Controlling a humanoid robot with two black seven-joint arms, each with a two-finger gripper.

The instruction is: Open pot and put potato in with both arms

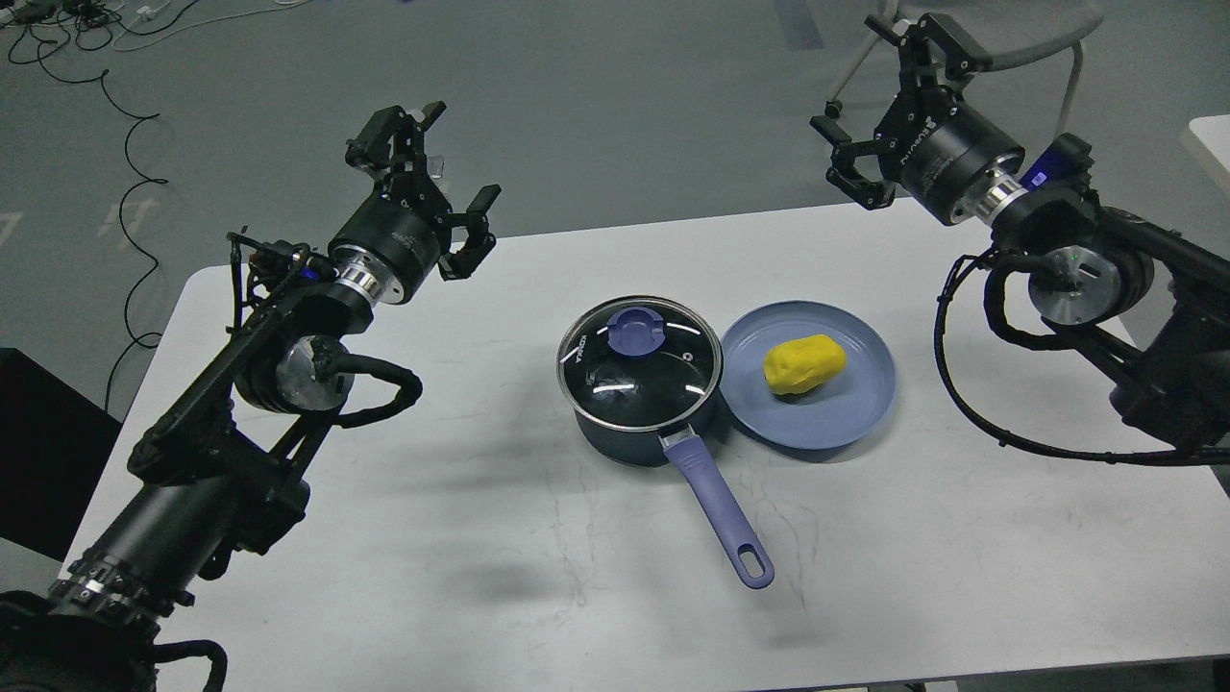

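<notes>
potato [804,365] on plate [836,423], right of pot [615,423]

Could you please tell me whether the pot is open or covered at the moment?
Covered: the glass lid sits flat on the pot, knob up.

- The desk [384,538] is white with rounded far corners, its top marked with faint scuffs and hairline scratches.
- The pot [639,384] stands near the middle of the desk, glass lid on, its lavender-blue handle [721,509] pointing toward the near edge.
- A flat blue plate [846,413] lies just right of the pot, rim touching or almost touching it.
- The potato [804,364] lies on the plate, not on the desk itself.
</notes>
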